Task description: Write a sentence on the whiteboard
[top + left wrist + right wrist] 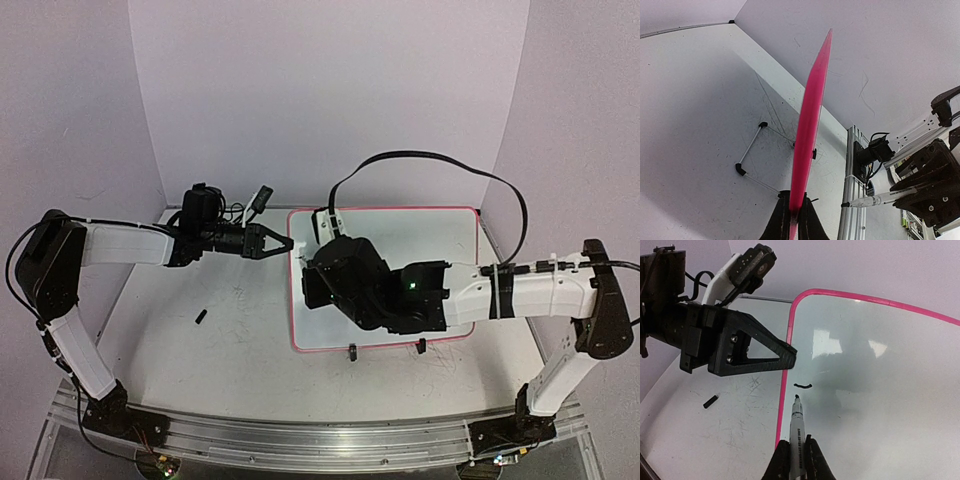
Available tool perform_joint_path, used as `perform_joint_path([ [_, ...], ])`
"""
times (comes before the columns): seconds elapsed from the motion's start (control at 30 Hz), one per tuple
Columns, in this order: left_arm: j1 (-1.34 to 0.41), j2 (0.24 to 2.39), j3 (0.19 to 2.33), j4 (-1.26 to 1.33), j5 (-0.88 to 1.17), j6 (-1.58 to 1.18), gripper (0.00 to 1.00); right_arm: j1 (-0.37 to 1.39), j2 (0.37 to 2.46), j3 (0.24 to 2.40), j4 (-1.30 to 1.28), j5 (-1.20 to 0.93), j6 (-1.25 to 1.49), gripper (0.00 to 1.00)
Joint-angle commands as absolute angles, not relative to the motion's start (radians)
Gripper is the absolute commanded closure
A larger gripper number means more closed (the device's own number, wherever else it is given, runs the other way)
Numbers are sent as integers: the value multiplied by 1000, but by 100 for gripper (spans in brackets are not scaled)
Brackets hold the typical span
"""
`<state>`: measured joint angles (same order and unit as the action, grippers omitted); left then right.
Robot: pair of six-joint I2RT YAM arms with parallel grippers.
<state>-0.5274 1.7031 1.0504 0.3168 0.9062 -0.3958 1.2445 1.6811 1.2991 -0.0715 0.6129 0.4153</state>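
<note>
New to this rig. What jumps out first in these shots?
The pink-edged whiteboard sits right of centre on the table, its left edge pinched by the left hand. The right hand grips a marker, tip pointing at a short black stroke near the board's left edge.

Glossy smooth whiteboard [880, 390], matt scuffed tabletop [240, 330], brushed metal rail [300, 438], plastic marker [797, 432]

Marker [797, 427] over whiteboard [880, 390], perhaps touching it.
</note>
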Motion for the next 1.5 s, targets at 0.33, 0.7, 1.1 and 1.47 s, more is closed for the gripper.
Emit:
perform_joint_path([
  [0.33,-534,1679,1041,336,936,-428,100,1204,1718,1345,-35,580,394,100],
  [0.7,-534,1678,1042,336,938,-430,100,1200,1731,1352,-33,557,394,100],
  [1.1,-534,1676,1043,336,941,-428,100,1193,1749,1365,-32,559,392,100],
  [1.47,-534,1677,1043,335,945,-428,100,1191,1747,1353,-47,570,411,100],
])
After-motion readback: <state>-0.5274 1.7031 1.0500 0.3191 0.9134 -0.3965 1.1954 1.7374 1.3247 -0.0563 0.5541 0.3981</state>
